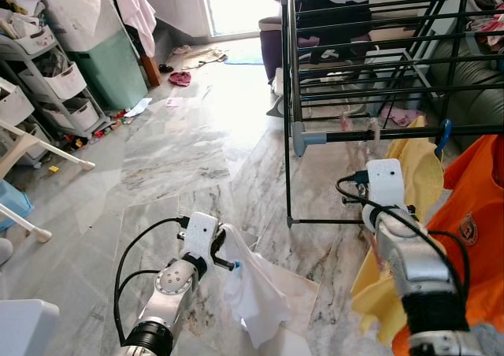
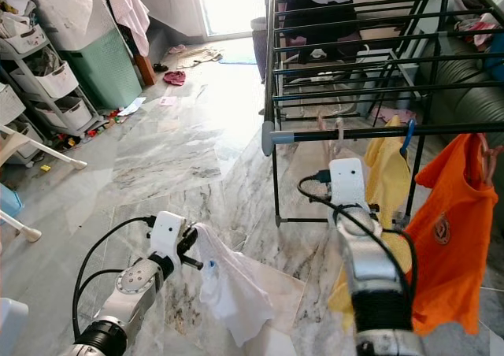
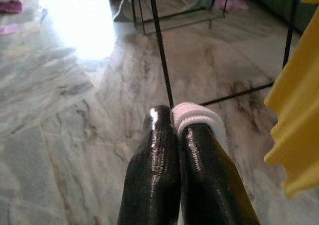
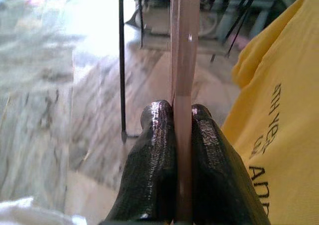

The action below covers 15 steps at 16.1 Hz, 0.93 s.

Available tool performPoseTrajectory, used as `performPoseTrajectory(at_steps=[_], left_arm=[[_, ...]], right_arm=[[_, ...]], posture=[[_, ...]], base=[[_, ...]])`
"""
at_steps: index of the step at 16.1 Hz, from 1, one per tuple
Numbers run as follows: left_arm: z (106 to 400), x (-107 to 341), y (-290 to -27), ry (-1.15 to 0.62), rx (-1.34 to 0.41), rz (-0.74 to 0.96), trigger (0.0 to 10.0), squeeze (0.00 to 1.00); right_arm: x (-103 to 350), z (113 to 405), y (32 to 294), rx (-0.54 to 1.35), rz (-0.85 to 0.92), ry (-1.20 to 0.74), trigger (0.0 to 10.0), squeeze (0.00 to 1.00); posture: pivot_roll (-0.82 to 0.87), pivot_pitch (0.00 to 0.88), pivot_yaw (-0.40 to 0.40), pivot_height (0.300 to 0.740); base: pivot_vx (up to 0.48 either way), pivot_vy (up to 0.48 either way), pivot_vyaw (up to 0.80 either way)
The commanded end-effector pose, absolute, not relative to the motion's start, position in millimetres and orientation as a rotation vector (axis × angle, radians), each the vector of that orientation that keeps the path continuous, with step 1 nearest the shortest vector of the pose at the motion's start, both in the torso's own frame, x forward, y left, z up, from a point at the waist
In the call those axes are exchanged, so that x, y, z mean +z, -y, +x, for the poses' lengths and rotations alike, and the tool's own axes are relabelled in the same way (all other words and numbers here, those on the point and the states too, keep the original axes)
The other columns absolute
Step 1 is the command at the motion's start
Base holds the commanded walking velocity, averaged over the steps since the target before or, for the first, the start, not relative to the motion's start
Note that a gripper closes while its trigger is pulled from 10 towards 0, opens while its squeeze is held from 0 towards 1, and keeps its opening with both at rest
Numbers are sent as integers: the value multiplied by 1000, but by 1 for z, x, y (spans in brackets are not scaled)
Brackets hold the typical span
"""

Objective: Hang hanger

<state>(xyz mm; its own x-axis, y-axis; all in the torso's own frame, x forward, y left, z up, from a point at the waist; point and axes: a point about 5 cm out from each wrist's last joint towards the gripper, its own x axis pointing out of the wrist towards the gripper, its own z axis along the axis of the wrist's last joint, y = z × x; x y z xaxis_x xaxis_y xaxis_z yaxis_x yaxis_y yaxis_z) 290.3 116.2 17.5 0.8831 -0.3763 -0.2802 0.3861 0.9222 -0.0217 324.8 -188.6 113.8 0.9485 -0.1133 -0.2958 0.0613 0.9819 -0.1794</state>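
Observation:
My right gripper [image 4: 182, 110] is shut on a translucent pink hanger [image 4: 183, 46], held upright just below the front bar [image 1: 378, 134] of a black drying rack. The hanger's pink top [image 2: 339, 131] reaches up to that bar. Beside it a yellow shirt [image 1: 421, 175] hangs on a blue hanger, and an orange shirt [image 1: 472, 214] hangs further right. Low on my left, my left gripper [image 3: 172, 118] is shut on a white garment [image 1: 256, 293] that droops to the marble floor.
The rack's thin black legs and floor bar [image 1: 323, 220] stand just ahead. A white shelf cart [image 1: 55, 80] and a green bin [image 1: 110, 64] line the left wall. Small clothes [image 1: 179, 78] lie on the far floor. A dark sofa [image 1: 480, 88] is behind the rack.

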Motion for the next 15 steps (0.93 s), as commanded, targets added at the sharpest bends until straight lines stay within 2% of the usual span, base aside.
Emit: performPoseTrajectory(at_steps=[1,6,11,15], left_arm=[[296,29,-122,-208,-374,23,10000,0],[298,35,-126,-159,-326,38,10000,0],[300,35,-132,-173,-297,68,10000,0],[298,30,-132,-196,-268,100,10000,0]], right_arm=[[122,322,180,-79,-177,-252,10000,0],[112,287,170,-105,-228,-133,10000,0],[84,260,183,-106,-296,-137,10000,0],[48,245,189,-82,-340,-242,10000,0]], posture=[[-263,0,136,740],[-266,0,143,740],[-268,0,152,740],[-267,0,148,740]], base=[[0,0,0],[0,0,0],[0,0,0],[0,0,0]])
